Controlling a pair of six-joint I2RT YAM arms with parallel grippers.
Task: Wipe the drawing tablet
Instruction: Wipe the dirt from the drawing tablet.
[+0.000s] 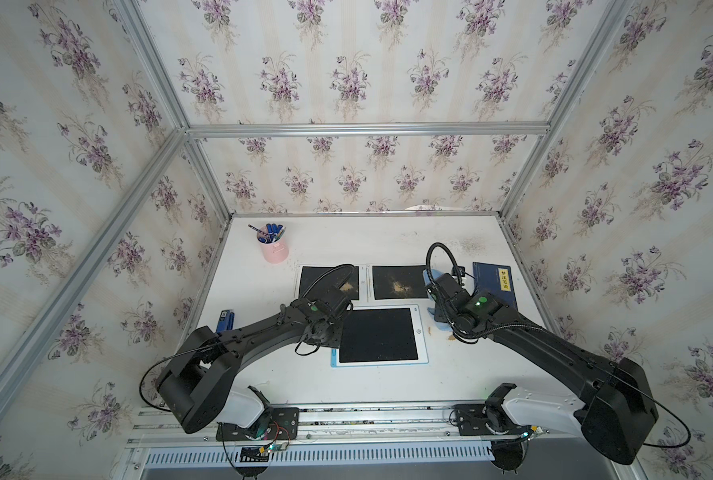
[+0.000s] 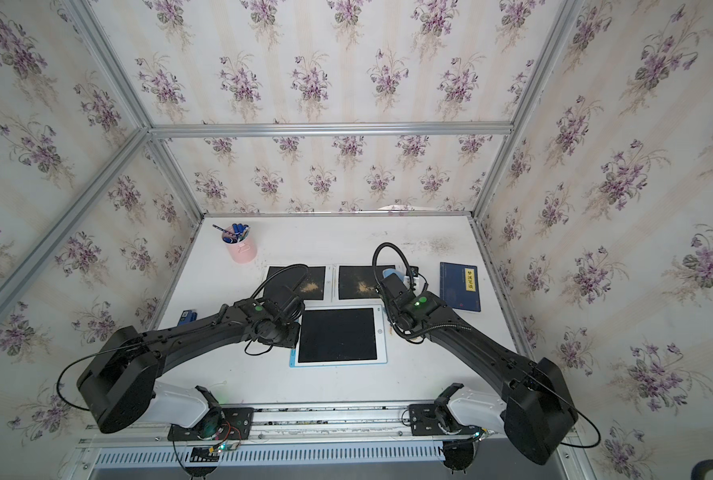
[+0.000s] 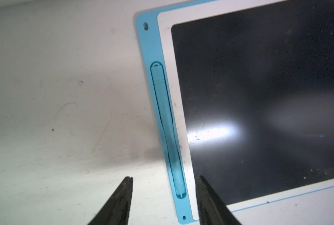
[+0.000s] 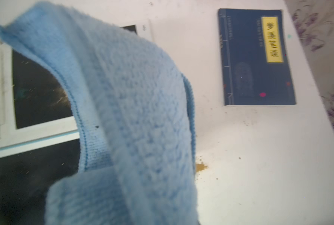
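Left gripper (image 3: pixel 164 178) spread over the drawing tablet (image 3: pixel 259 97), right gripper (image 1: pixel 434 297) clamped on the blue cloth (image 4: pixel 127 109).

The left fingers (image 3: pixel 123 196) stand apart with nothing between them. One tip is over bare table (image 3: pixel 55 97), the other over the tablet's white frame, and the tablet's blue edge with its stylus (image 3: pixel 168 126) runs away from the gap between them. The dark screen, flecked with pale specks, lies beyond the frame-side finger. The right fingers are hidden (the cloth hangs right across the wrist view), closed on the cloth, which is lifted off the table. Past the cloth on one side is a corner of the tablet; on the other lie a book (image 4: pixel 256 58) and, nearer, some brown crumbs (image 4: pixel 200 167).
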